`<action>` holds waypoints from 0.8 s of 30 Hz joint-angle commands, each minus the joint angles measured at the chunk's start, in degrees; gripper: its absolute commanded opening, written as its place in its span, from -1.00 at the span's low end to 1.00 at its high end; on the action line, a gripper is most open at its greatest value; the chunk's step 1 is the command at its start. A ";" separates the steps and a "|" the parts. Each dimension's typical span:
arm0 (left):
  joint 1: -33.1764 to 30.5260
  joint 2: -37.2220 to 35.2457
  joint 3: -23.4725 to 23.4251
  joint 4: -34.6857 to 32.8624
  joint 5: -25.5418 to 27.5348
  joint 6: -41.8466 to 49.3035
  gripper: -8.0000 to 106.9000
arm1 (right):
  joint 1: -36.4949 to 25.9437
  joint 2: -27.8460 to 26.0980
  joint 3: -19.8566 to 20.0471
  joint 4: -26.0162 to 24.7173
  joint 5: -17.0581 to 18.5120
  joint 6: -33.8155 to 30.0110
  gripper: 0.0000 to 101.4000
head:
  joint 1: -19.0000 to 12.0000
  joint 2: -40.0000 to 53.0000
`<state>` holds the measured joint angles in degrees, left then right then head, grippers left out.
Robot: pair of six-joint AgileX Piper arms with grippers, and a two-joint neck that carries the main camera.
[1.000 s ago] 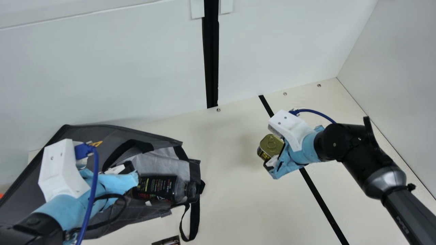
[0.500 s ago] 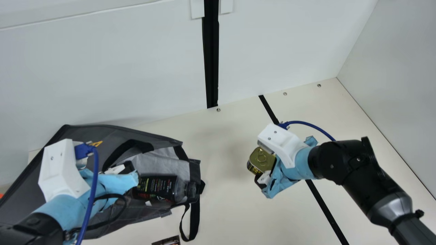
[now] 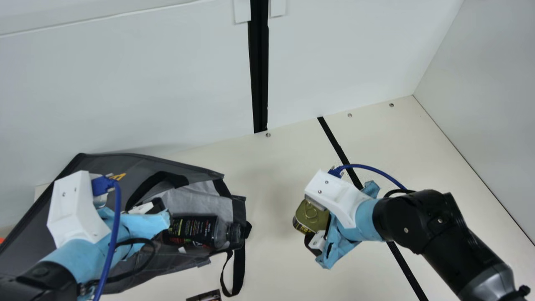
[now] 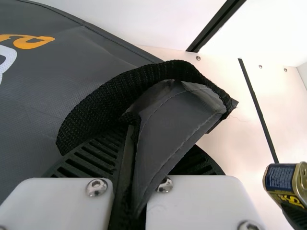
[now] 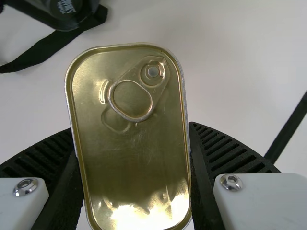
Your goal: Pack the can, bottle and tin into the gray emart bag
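Across the left of the main view lies the gray emart bag [image 3: 142, 164], on its side, its open mouth facing the middle of the cream table [image 3: 267, 184]. We have our left gripper [image 3: 159, 205] at that mouth, its two ribbed fingers [image 4: 91, 158] drawn nearly together, with a fold of the bag's cloth and black webbing pinched between them, as the left wrist view shows. Just beside it the bottle [image 3: 194, 230] lies on its side in the mouth of the bag, dark label showing and cap end pointing out toward the table's middle. A black strap [image 3: 238, 267] hangs in a loop from the bag's mouth onto the table. Well apart from the bag, right of the bottle, we hold the tin [image 3: 312, 213] in our right gripper [image 3: 311, 222]. The right gripper's fingers stand parted by the tin's width and press on its two long sides; the gold lid with its ring pull [image 5: 132, 98] faces that wrist's camera. We cannot tell whether the tin's underside touches the table. A black stripe [image 3: 401, 259] runs across the table beneath our right arm. At the near edge lies a dark printed item [image 3: 205, 296], cut off by the frame, and we cannot tell what it is.
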<state>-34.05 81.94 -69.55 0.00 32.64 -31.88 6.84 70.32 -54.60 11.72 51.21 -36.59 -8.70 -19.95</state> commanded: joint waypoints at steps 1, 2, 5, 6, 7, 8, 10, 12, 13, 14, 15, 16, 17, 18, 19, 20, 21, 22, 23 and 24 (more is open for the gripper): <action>0.00 0.00 0.00 0.00 0.00 0.00 -0.68 | 0.96 -0.48 0.30 0.17 0.21 0.02 -1.00 | -1.30 -0.05; 0.00 0.00 0.00 0.00 0.00 0.00 -0.68 | 1.45 -0.74 0.49 0.19 0.32 0.03 -1.00 | -1.30 -0.05; 0.00 0.00 0.00 0.00 0.00 0.00 -0.68 | 2.97 -1.35 0.94 0.18 0.59 0.14 -1.00 | -1.30 -0.05; 0.00 0.00 0.00 0.00 0.00 0.00 -0.68 | 3.49 -1.52 1.08 0.15 0.66 0.22 -1.00 | -1.30 -0.05; 0.00 0.00 0.00 0.00 0.00 0.00 -0.68 | 4.03 -1.66 1.22 0.12 0.70 0.29 -1.00 | -1.30 -0.05; 0.00 0.00 0.00 0.00 0.00 0.00 -0.68 | 4.57 -1.80 1.34 0.08 0.76 0.37 -1.00 | -1.30 -0.05; 0.00 0.00 0.00 0.00 0.00 0.00 -0.68 | 5.64 -2.03 1.66 -0.04 0.77 0.60 -1.00 | -1.30 -0.05; 0.00 0.00 0.00 0.00 0.00 0.00 -0.68 | 6.67 -2.19 1.93 -0.15 0.76 0.85 -1.00 | -1.30 -0.05; 0.00 0.00 0.00 0.00 0.00 0.00 -0.68 | 7.17 -2.24 2.07 -0.21 0.74 1.00 -1.00 | -1.30 -0.05; 0.00 0.00 0.00 0.00 0.00 0.00 -0.68 | 7.63 -2.25 2.19 -0.27 0.69 1.11 -1.00 | -1.30 -0.05; 0.00 0.00 0.00 0.00 0.00 0.00 -0.68 | 8.15 -2.28 2.30 -0.36 0.64 1.31 -1.00 | -1.30 -0.05; 0.00 0.00 0.00 0.00 0.00 0.00 -0.68 | 8.57 -2.26 2.38 -0.42 0.61 1.44 -1.00 | -1.30 -0.05; 0.00 0.00 0.00 0.00 0.00 0.00 -0.68 | 8.99 -2.23 2.45 -0.48 0.54 1.58 -1.00 | -1.30 -0.05; 0.00 0.00 0.00 0.00 0.00 0.00 -0.68 | 9.37 -2.18 2.53 -0.53 0.45 1.68 -1.00 | -1.30 -0.05; 0.00 0.00 0.00 0.00 0.00 0.00 -0.68 | 9.74 -2.12 2.58 -0.57 0.35 1.76 -1.00 | -1.30 -0.05; 0.00 0.00 0.00 0.00 0.00 0.00 -0.68 | 10.07 -2.05 2.61 -0.59 0.21 1.78 -1.00 | -1.30 -0.05; 0.00 0.00 0.00 0.00 0.00 0.00 -0.68 | 10.37 -1.95 2.62 -0.54 0.06 1.73 -1.00 | -1.30 -0.05; 0.00 0.00 0.00 0.00 0.00 0.00 -0.68 | 10.67 -1.85 2.62 -0.41 -0.10 1.66 -1.00 | -1.30 -0.05; 0.00 0.00 0.00 0.00 0.00 0.00 -0.68 | 10.96 -1.74 2.60 -0.22 -0.29 1.54 -1.00 | -1.30 -0.05; 0.00 0.00 0.00 0.00 0.00 0.00 -0.68 | 11.25 -1.60 2.59 -0.07 -0.49 1.46 -1.00 | -1.30 -0.05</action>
<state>-34.05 81.94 -69.55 0.00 32.64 -31.88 17.94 68.63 -51.95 11.41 50.77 -34.91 -8.70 -19.95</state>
